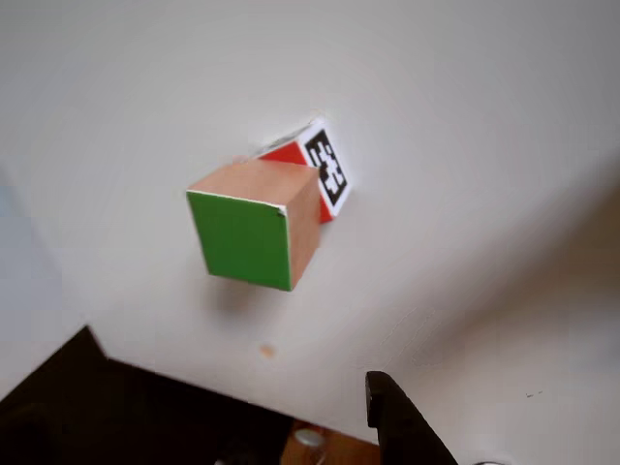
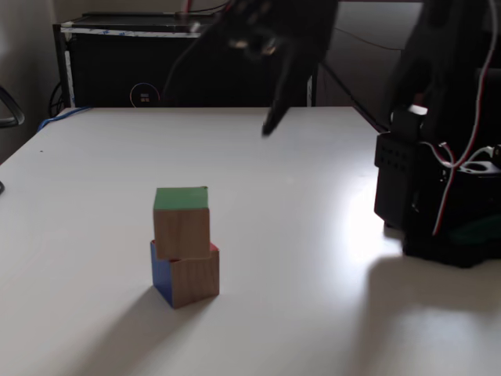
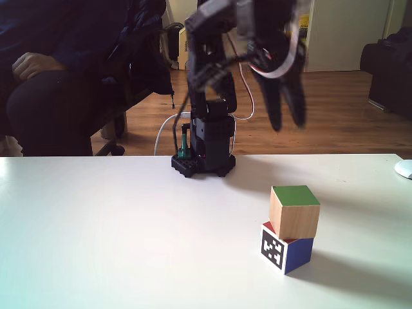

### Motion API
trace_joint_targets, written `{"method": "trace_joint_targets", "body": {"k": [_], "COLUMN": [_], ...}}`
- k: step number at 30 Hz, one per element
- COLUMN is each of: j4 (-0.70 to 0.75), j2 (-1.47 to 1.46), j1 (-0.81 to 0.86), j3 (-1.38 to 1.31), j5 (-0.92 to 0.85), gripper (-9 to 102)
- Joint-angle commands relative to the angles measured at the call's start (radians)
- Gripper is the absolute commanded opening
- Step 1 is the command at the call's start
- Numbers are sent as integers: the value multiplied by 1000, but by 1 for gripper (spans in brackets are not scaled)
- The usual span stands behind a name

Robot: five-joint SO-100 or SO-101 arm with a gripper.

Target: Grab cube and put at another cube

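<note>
The wooden cube [image 3: 295, 211] with its green face up rests on top of the other cube [image 3: 283, 251], which shows a black-and-white marker face and a blue face. The same stack appears in a fixed view, cube [image 2: 182, 221] over the other cube [image 2: 192, 278]. From above, the cube [image 1: 254, 232] covers most of the other cube [image 1: 327, 170], whose red and marker faces stick out. My gripper [image 3: 286, 122] hangs in the air above and behind the stack, open, holding nothing. It is blurred in a fixed view [image 2: 270, 125]. One dark fingertip [image 1: 392, 417] shows in the other view.
The arm's black base [image 3: 205, 148] stands at the table's far edge, and at the right [image 2: 430, 196] in a fixed view. A seated person [image 3: 38, 71] is behind the table at left. A white object [image 3: 404, 168] lies at the right edge. A black cabinet [image 2: 117, 70] stands behind.
</note>
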Motion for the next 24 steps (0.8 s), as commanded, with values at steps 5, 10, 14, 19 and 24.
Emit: {"method": "trace_joint_targets", "body": {"k": [5,10,14,19,24], "j4": [-192,-307,-368,-454,-514], "j2": [620,905,1051,1043,1108], "j1": [181,281,311,328,321], "j3": [462,761,922,1011,1134], "j5": [-152,-215,-236,-256,-270], "gripper": [35,25,17,9,0]}}
